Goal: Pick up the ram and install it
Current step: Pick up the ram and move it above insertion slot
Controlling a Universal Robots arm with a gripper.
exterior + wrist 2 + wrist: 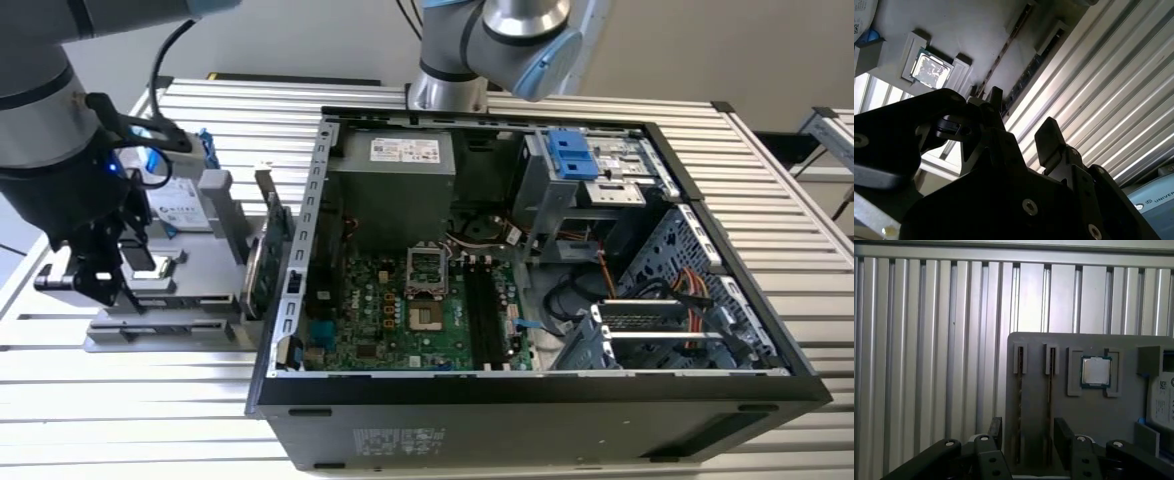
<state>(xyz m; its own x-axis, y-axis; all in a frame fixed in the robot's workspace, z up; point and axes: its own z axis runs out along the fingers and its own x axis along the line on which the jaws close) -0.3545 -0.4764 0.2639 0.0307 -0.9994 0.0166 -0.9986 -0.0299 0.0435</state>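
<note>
Two ram sticks stand on edge in slots of a grey parts holder (1034,405), seen as slim dark strips: one ram stick (1019,405) and a second (1050,400). In the second wrist view they show as dark strips, one ram stick (1004,50) and the other (1029,75). My gripper (1029,436) is open just above the holder, its two black fingers (995,432) standing to either side of the two slots and touching neither stick. In the exterior view the gripper (100,280) hangs over the holder (160,335) at that view's left, beside the open computer case (747,330).
A processor chip (1096,371) sits in a pocket of the holder beside the slots. A hard drive (180,205) and a green card (278,250) stand on the holder. The motherboard's long memory slots (483,315) lie inside the case. Ribbed metal table (929,365) all around.
</note>
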